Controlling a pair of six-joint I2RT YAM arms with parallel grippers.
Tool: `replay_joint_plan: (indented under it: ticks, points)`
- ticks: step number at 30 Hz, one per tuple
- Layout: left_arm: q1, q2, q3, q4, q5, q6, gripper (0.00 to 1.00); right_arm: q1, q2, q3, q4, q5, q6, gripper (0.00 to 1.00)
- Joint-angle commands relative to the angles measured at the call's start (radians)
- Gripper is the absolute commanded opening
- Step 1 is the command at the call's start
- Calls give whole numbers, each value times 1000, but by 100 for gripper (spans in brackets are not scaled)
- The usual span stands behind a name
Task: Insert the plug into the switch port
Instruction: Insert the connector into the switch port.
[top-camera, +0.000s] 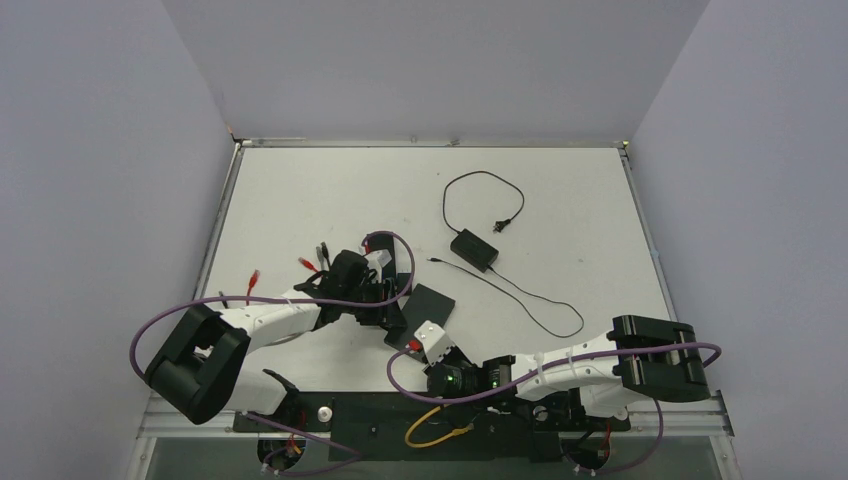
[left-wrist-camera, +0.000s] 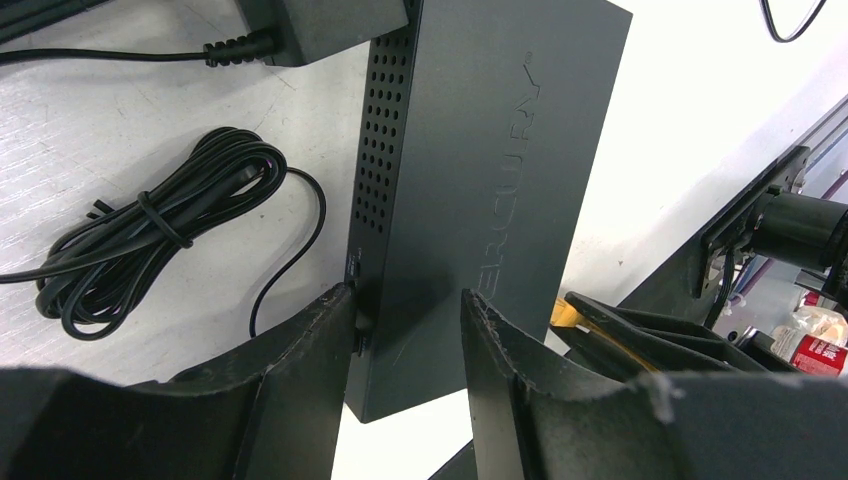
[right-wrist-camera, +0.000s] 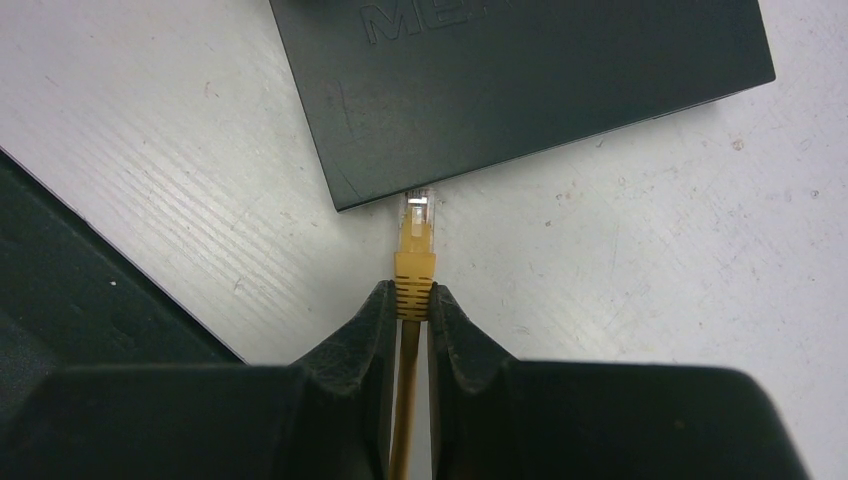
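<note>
left gripper: jaws part-way apart around the switch end, one finger against its vented side; can't tell if clamped
right gripper: pinched tight on the yellow plug at its boot
plug: tip meets the switch's side edge, body outside
switch: on the table

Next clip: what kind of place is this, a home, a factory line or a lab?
Most likely a lab test cell: a white table boxed in by plain walls, with task props in view, including a black network switch, a yellow network cable and a power adapter.
</note>
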Motion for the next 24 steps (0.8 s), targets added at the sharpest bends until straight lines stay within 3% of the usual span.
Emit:
replay_joint_plan:
  ticks: [1,24]
  points:
    - [-18,7,37,10,23,10,40,0,-6,35,98,8,-13,0]
    - [-42,-34,14,-17,-2,14,40,-54,-13,-8,185,-78,-33,0]
